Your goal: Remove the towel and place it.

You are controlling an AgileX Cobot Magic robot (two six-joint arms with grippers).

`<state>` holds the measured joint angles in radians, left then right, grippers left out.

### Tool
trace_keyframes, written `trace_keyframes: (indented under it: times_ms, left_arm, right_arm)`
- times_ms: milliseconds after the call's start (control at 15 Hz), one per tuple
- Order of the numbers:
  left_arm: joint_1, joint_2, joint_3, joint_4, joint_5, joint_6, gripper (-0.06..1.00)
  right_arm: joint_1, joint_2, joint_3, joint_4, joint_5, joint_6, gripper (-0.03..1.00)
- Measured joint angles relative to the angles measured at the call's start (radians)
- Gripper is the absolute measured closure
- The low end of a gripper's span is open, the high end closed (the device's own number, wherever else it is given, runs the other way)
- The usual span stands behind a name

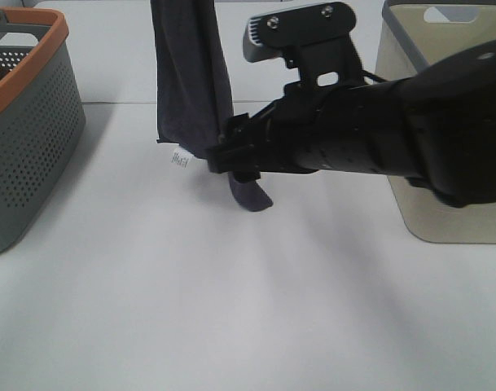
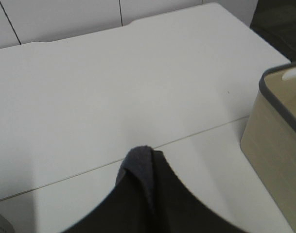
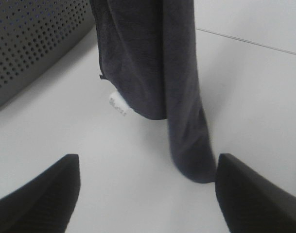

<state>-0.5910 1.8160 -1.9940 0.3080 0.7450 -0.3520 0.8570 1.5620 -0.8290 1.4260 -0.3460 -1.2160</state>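
Note:
The dark navy-grey towel (image 1: 190, 73) hangs down from above the exterior view's top edge. Its lower tip (image 1: 252, 197) hangs above the white table, and its small white tag (image 1: 180, 159) dangles at a corner. In the left wrist view a fold of the towel (image 2: 138, 162) sticks up out of a dark mass at the bottom edge, so my left gripper appears shut on it. My right gripper (image 1: 225, 151) reaches across the middle to the towel's lower part. In the right wrist view it (image 3: 148, 194) is open, and the towel's hanging end (image 3: 186, 136) and tag (image 3: 117, 105) lie just ahead of its fingers.
A grey perforated basket with an orange rim (image 1: 28, 122) stands at the left and shows in the right wrist view (image 3: 36, 39). A beige bin with a grey rim (image 1: 402, 90) stands at the right and shows in the left wrist view (image 2: 279, 145).

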Motion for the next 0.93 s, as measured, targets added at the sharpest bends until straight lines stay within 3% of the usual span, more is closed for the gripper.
trace_keyframes:
  times_ms: [200,400,533,933]
  left_arm:
    - [-0.006,0.035,0.000,0.027,-0.043,-0.105,0.94]
    - [-0.024,0.070,0.004,0.060,-0.106,-0.194,0.94]
    - [-0.035,0.082,0.004,0.100,-0.175,-0.258,0.94]
    - [-0.046,0.105,0.004,0.123,-0.254,-0.271,0.94]
  right_arm:
    - [0.056,0.160,-0.128,-0.102,-0.067,0.182,0.21]
    - [0.062,0.303,-0.237,-0.122,-0.149,0.317,0.21]
    - [0.062,0.367,-0.306,-0.122,-0.178,0.355,0.21]
    - [0.062,0.527,-0.461,-0.086,-0.330,0.447,0.21]
